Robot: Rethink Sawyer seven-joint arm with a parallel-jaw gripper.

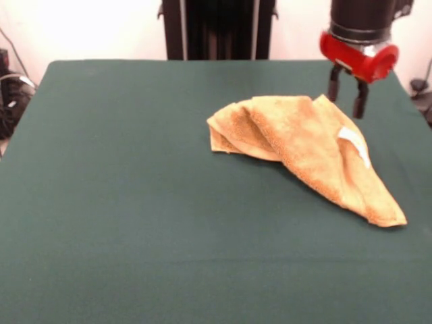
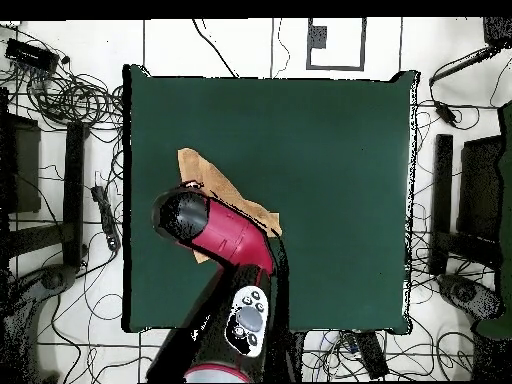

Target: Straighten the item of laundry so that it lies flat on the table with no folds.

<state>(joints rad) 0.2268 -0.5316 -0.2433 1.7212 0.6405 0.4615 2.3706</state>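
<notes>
We find the orange-tan terry-cloth towel (image 1: 307, 152) lying crumpled on the large rectangular worktop covered in dark green felt-like cloth (image 1: 135, 202), right of centre in the front view and toward the far half. The cloth is folded over itself in several layers: a rounded bunch sits at its left end, and a long tapering flap runs toward the near right, ending in a blunt corner. A small white tag (image 1: 354, 144) shows on the upper face of that flap. The red and black arm's end effector (image 1: 347, 91) hangs above the towel's far right edge; its two dark fingers (image 1: 360, 101) point downward with a wide gap between them and nothing between them; we cannot tell whether their tips touch the cloth. In the overhead view the red arm (image 2: 225, 235) covers most of the towel, leaving exposed a corner toward the left edge of the worktop and a strip beside the arm.
</notes>
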